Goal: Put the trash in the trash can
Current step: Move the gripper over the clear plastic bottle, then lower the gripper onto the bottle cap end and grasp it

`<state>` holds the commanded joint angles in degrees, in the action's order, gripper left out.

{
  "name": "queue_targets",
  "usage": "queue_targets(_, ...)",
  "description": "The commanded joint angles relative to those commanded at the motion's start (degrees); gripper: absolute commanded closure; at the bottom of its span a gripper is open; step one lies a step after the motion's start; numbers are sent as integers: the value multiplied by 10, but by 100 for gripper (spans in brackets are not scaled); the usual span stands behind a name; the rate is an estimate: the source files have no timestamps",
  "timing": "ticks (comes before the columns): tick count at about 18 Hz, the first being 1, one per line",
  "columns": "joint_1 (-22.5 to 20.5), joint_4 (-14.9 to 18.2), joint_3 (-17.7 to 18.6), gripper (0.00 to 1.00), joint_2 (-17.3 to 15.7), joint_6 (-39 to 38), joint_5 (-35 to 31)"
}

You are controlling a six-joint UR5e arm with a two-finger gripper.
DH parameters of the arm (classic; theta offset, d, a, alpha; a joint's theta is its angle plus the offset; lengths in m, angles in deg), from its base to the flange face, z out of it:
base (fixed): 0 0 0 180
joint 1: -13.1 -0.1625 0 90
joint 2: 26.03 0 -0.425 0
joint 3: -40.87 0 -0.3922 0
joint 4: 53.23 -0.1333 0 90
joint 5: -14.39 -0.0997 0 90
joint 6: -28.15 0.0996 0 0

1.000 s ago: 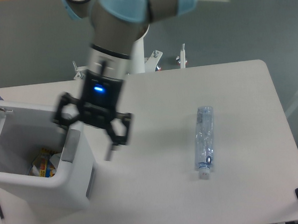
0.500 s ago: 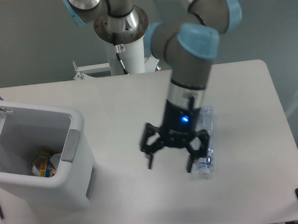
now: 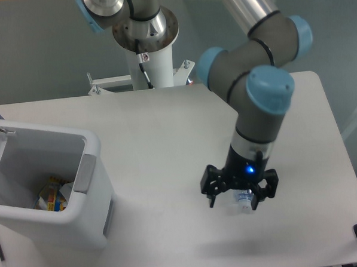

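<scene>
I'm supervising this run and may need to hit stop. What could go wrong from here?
The open gripper sits over only the white-capped end of the slim clear plastic bottle, so an end grasp might let it tilt or slip. The smooth, round bottle could also roll aside as the fingers close. The white rectangular plastic bin is far across the table, a long carry.

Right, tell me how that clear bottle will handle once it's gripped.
The bottle looks empty and thin-walled, so probably light and apt to crush under the pincer. Lying on its side on the table, it may roll if nudged. Clear plastic could be slippery.
</scene>
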<state>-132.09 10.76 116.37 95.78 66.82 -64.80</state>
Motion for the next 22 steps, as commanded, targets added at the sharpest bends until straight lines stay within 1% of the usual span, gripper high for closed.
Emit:
queue_targets(3,0,3,-5,0,8,29,-3)
queue_targets(4,0,9,-5,0,10,47,-7)
queue_targets(6,-3,32,-9,0,18,91,-55)
queue_targets(8,-4,39,-14,0,24,102,-67)
queue_targets(13,-2,37,-11,0,33,106,-72)
queue_targets(18,-1,31,2,0,33,136,-73)
queue_targets(22,-2,29,13,0,34,165,-110)
